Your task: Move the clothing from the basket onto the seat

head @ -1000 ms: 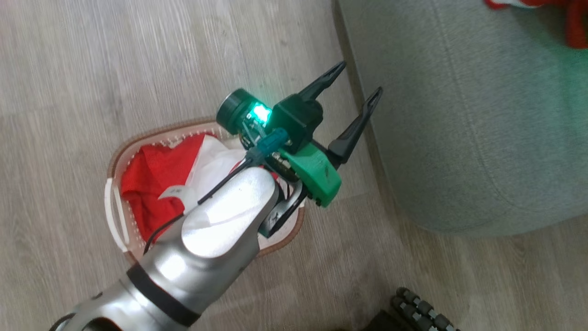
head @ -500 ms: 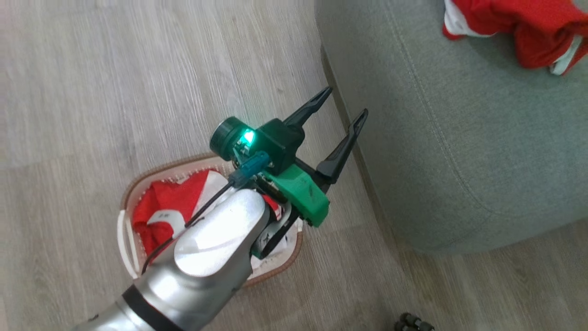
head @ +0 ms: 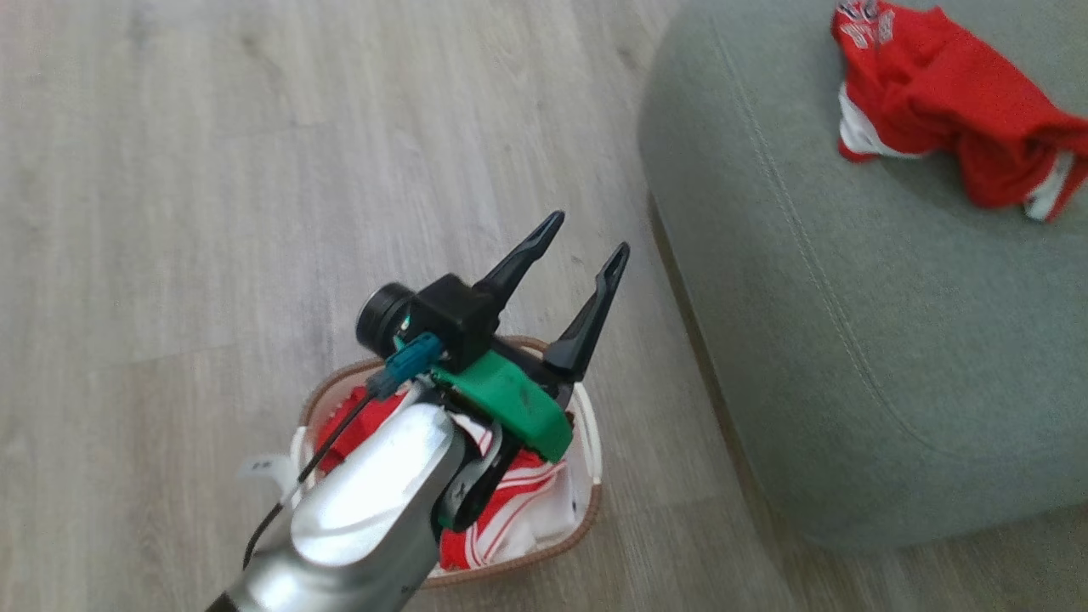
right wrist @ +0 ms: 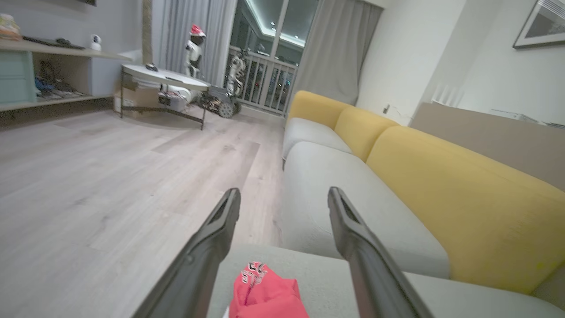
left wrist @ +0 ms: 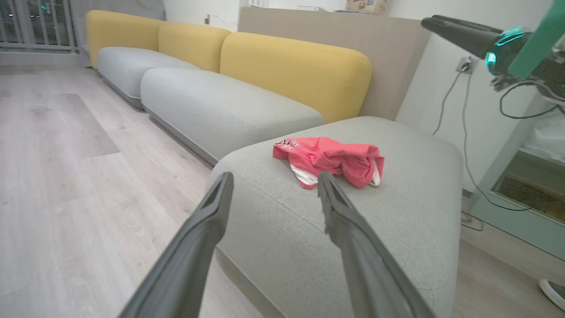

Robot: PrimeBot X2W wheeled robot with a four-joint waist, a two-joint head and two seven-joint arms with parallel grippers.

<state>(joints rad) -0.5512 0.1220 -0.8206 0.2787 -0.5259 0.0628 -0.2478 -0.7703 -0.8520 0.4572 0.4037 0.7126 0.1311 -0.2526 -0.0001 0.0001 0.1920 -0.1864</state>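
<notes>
Your left gripper (head: 588, 234) is raised above the basket (head: 589, 442), with its two dark fingers apart and nothing between them. In the head view they point up and to the right, past the basket's rim and out over the wooden floor (head: 212, 170), toward the seat (head: 850, 340).

The basket stands on the floor near the seat's rounded front corner, apart from it. Inside it lies a red and white striped garment (head: 510, 497), crumpled across the basket and partly hidden behind your left forearm.

A printed red garment (head: 935, 102) is on top of the seat, bunched in a loose heap well back from the stitched seam, with white trim showing at its edges. In the left wrist view this garment sits straight ahead, just beyond the spread fingertips, and the seat's front corner is below them.

Your right gripper (right wrist: 283, 191) is also spread wide and empty. Its view looks along the row of grey cushions and their yellow backrests (right wrist: 441, 190). The printed garment shows low between the two fingers, on the grey seat beneath them. You cannot tell from these views how high that gripper is above the fabric.
</notes>
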